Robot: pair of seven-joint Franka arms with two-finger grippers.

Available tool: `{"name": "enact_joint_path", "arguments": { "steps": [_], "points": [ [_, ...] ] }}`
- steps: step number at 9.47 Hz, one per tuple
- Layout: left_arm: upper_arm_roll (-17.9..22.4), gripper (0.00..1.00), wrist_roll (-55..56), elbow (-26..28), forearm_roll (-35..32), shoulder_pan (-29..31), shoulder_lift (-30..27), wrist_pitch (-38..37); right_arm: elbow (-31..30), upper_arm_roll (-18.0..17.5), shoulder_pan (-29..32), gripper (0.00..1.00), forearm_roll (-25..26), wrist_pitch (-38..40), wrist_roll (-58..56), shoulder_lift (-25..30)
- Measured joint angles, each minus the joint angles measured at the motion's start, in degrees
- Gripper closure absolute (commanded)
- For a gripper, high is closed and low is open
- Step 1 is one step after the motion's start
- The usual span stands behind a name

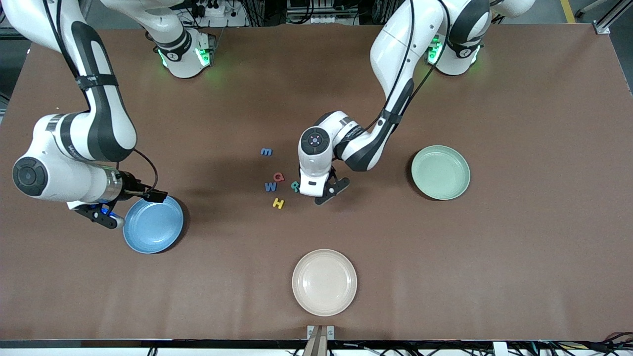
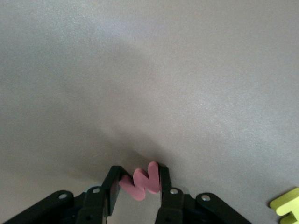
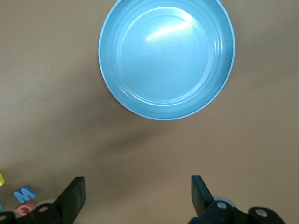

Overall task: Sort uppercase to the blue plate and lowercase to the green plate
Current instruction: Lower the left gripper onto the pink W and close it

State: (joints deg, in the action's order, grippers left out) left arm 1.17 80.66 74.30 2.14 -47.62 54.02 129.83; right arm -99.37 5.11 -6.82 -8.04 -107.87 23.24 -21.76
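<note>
Left wrist view: red m/w point(image 2: 141, 183) between fingers point(image 2: 164, 179)

Blue m point(image 1: 266, 152), red Q point(image 1: 279, 176), blue W point(image 1: 270, 187) and yellow H point(image 1: 278, 203) lie clustered mid-counter. A red m/w point(image 2: 141, 182) stands pinched between fingers point(image 2: 164, 182). Blue plate point(image 1: 153, 225) and green plate point(image 1: 440, 172) sit empty.

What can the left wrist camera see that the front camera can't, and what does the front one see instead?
Only the left wrist view shows the red letter pinched between the left gripper's fingers, down on the table.

Only the front view shows the blue plate, green plate, cream plate, the blue m, Q, W, and the right gripper, open, beside the blue plate.

Both show the brown table and the yellow H.
</note>
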Motion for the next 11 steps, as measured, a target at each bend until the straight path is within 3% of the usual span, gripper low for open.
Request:
{"name": "enact_joint_path", "arguments": {
  "steps": [4,8,11],
  "points": [
    [0.1,0.83,0.0,0.0,0.0,-0.1,0.0,0.0,0.3,0.0,-0.2,0.0,0.0,0.0,0.0,0.0],
    [0.5,0.85,-0.9,-0.6,2.5,0.7,-1.1,-0.9,0.5,-0.3,-1.7,0.0,0.0,-1.6,0.0,-0.2],
    [0.7,0.87,-8.9,-1.0,9.8,4.0,-6.1,-5.3,0.5,-0.4,-5.2,0.0,-0.1,-4.5,0.0,-1.7]
  ]
}}
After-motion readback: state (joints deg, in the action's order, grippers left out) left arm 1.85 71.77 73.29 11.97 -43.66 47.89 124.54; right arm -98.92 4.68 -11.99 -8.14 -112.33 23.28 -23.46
